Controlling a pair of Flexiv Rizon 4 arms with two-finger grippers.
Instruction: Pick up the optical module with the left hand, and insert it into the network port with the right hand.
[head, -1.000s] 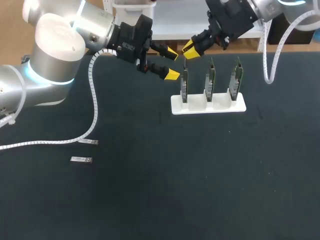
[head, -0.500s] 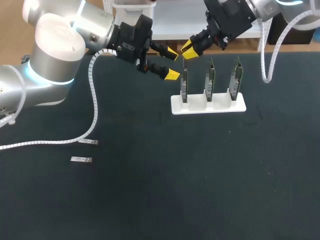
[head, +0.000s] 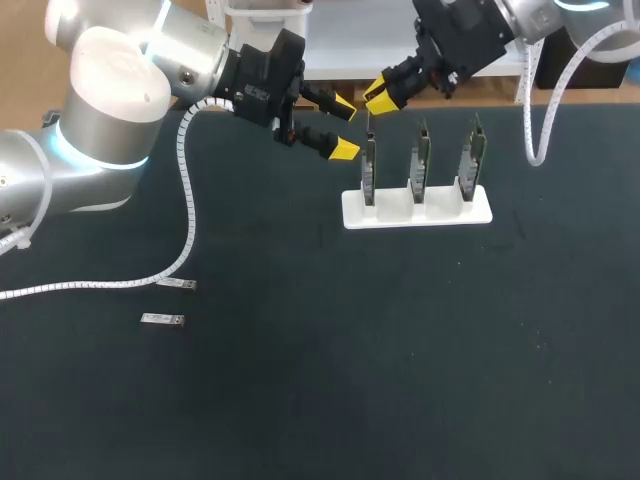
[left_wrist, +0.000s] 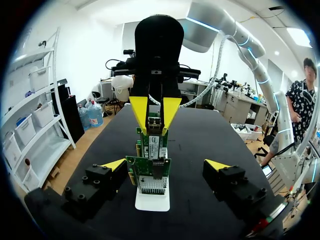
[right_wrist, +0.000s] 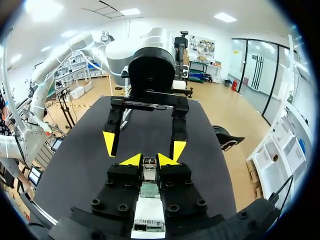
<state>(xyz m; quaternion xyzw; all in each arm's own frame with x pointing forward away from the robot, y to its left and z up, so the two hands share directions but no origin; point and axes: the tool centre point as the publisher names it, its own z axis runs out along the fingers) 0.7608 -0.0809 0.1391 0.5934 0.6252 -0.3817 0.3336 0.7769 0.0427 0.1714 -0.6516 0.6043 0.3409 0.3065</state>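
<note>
My right gripper (head: 379, 97) hangs just above the leftmost of three upright network cards (head: 369, 170) on a white stand (head: 417, 210). It is shut on a small silver optical module (right_wrist: 149, 169), which points down at the card's top edge (right_wrist: 148, 190). In the left wrist view the same module (left_wrist: 154, 121) sits between the right gripper's yellow fingers (left_wrist: 139, 113), right over the card (left_wrist: 150, 175). My left gripper (head: 340, 127) is open and empty, just left of that card. Its fingertips (left_wrist: 114, 164) hang above the table.
Two more optical modules (head: 176, 285) (head: 162, 320) lie flat on the dark table at the left, near a white spiral cable (head: 185, 215). The other two cards (head: 421, 160) (head: 470, 155) stand to the right on the stand.
My right gripper has shifted very slightly above the leftmost card with the module in it. The left arm has not moved.
</note>
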